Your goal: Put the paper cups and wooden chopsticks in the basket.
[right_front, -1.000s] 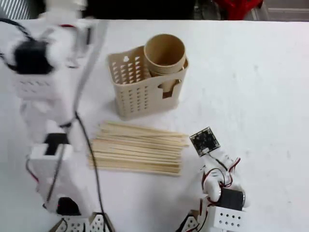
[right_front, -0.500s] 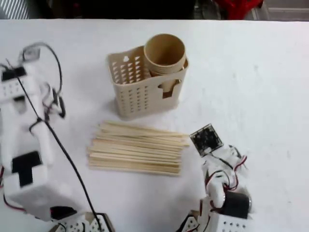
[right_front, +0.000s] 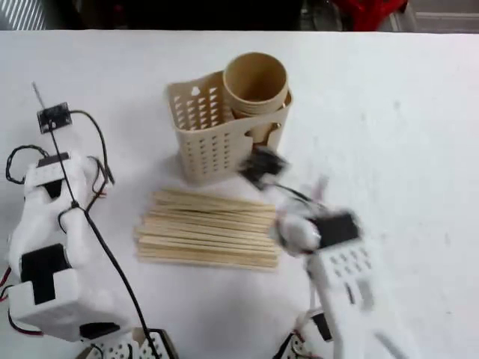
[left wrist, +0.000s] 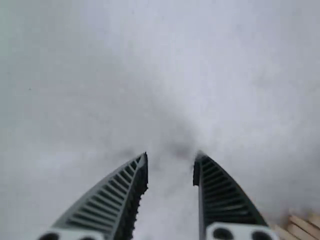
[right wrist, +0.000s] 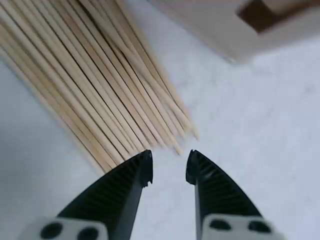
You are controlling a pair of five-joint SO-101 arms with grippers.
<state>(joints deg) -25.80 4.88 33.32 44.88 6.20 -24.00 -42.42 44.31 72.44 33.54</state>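
A flat bundle of wooden chopsticks (right_front: 213,228) lies on the white table in front of the beige slotted basket (right_front: 217,149). Stacked paper cups (right_front: 256,78) stand upright in the basket's right end. My right arm (right_front: 329,239) is stretched out by the bundle's right end. In the right wrist view my right gripper (right wrist: 169,155) is open and holds nothing, just short of the chopsticks' tips (right wrist: 90,85), with the basket's wall (right wrist: 225,30) beyond. My left arm (right_front: 52,224) is at the far left. My left gripper (left wrist: 170,157) is open over bare table, with the chopsticks' ends (left wrist: 305,225) off to one side.
Cables (right_front: 90,217) trail from the left arm toward the front edge. Open white tabletop lies to the right of the basket and behind it.
The left arm has swung away from the basket and settled low at the far left. The right arm has come forward from the front edge to the chopsticks' right end.
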